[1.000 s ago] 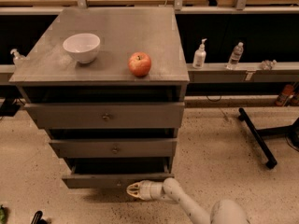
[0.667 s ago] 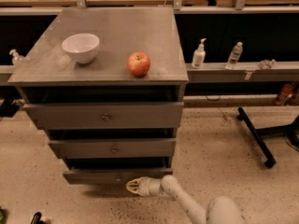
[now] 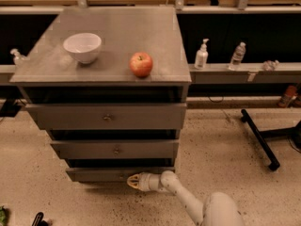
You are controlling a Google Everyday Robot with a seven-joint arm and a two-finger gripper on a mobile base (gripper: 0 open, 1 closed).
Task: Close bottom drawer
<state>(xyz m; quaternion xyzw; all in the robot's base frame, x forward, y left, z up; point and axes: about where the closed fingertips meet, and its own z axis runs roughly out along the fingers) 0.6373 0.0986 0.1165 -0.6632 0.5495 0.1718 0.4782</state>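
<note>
The grey three-drawer cabinet (image 3: 113, 60) fills the left half of the camera view. Its bottom drawer (image 3: 94, 174) is the slim grey panel nearest the floor, and it stands only slightly out from the cabinet. My gripper (image 3: 132, 181) is at the panel's centre, fingertips against the drawer front just right of the knob, so the knob is visible. The white arm (image 3: 188, 201) reaches in from the lower right.
A white bowl (image 3: 82, 47) and a red apple (image 3: 141, 64) rest on the cabinet top. Two bottles (image 3: 201, 54) stand on a low shelf to the right. A black stand leg (image 3: 257, 138) lies on the speckled floor at right.
The bottom drawer front has moved back toward the cabinet, and my gripper has followed it inward. Bowl and apple have not moved.
</note>
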